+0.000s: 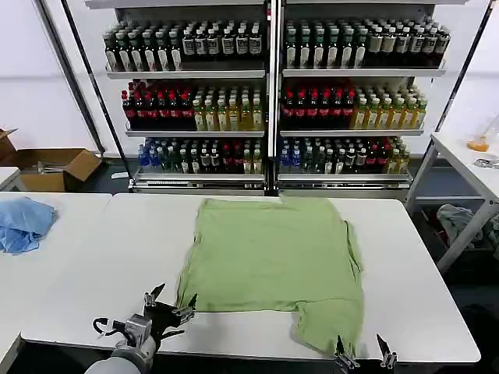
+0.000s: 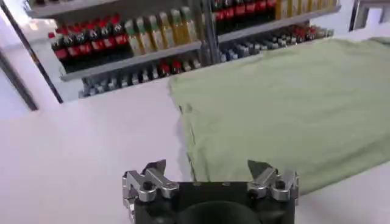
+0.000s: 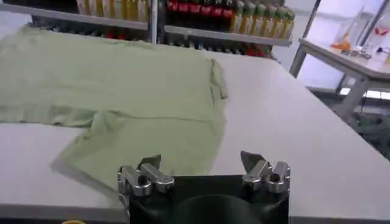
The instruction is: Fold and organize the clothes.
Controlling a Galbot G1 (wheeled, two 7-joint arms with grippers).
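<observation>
While the shirt lies flat mid-surface, both claws gape at its near hem, left claw and right claw; uneven pinches could bunch or drag it.

Shirt on table, shelves behind.
</observation>
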